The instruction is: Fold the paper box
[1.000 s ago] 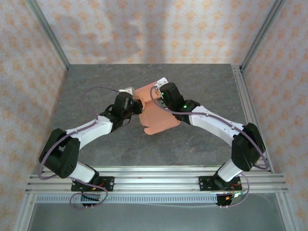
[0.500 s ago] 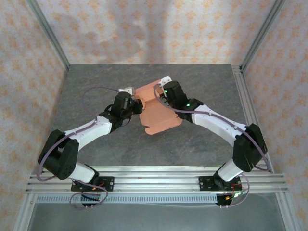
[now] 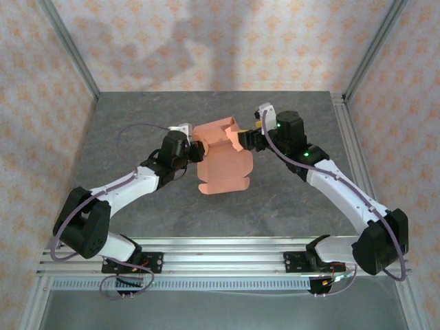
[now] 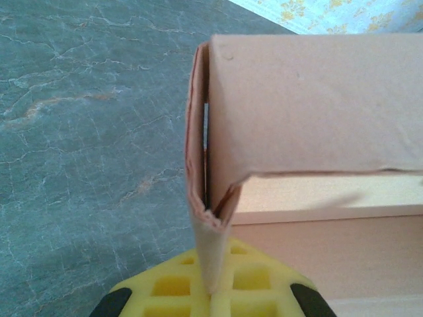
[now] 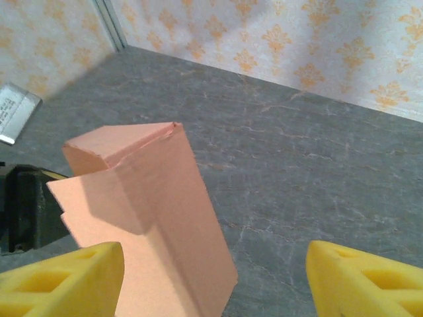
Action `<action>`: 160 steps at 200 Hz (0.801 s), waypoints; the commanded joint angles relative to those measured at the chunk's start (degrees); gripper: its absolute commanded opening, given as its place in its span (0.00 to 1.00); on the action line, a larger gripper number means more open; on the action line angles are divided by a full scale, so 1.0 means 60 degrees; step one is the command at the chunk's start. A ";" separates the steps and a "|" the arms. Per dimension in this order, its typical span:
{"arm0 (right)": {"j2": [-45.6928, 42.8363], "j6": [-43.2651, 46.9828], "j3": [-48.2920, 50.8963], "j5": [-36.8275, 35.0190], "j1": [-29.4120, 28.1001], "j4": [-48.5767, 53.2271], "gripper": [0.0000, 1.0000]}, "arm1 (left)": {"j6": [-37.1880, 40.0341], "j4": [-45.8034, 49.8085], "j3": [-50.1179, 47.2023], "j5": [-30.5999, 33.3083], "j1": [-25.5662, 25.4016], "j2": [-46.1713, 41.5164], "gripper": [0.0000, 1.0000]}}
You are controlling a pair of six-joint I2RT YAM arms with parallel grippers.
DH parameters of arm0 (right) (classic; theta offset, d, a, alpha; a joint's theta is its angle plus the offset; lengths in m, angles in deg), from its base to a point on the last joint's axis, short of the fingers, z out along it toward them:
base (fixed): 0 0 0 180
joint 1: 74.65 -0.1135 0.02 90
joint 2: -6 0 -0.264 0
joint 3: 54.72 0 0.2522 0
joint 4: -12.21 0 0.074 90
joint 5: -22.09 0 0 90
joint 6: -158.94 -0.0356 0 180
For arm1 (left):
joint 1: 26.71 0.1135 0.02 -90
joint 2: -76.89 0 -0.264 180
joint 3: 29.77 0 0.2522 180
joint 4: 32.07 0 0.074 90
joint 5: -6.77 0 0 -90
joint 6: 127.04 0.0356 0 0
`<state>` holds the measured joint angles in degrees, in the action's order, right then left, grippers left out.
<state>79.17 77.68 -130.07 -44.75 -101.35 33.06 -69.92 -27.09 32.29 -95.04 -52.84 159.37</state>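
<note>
Mid-fold: the left claw [image 4: 211,294] pinches a doubled wall of the box [image 3: 223,159] jutting ahead of it, while the right claw [image 5: 213,281] gapes empty just short of the raised corner, so next it probably must catch that flap and press it in.
</note>
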 commanded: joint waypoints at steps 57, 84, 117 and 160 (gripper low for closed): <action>0.0603 0.0498 -0.0572 0.2577 0.0283 0.0394 0.63 | 0.0106 -0.0341 0.0070 -0.0185 -0.0002 -0.0242 0.00; 0.0915 0.1065 -0.0856 0.1476 -0.0078 0.0730 0.63 | 0.0149 -0.0260 0.0110 -0.0200 -0.0002 -0.0258 0.00; 0.1456 0.1377 -0.1385 0.0399 -0.0647 0.1174 0.61 | 0.0165 -0.0247 0.0140 -0.0199 0.0006 -0.0207 0.00; 0.2040 0.1780 -0.1887 -0.1800 -0.1424 0.1472 0.56 | 0.0194 -0.0216 0.0130 -0.0225 0.0004 -0.0207 0.00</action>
<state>90.01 85.98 -139.01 -46.61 -107.40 40.21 -69.92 -27.00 32.29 -95.24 -52.79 159.37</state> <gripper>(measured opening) 0.571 0.048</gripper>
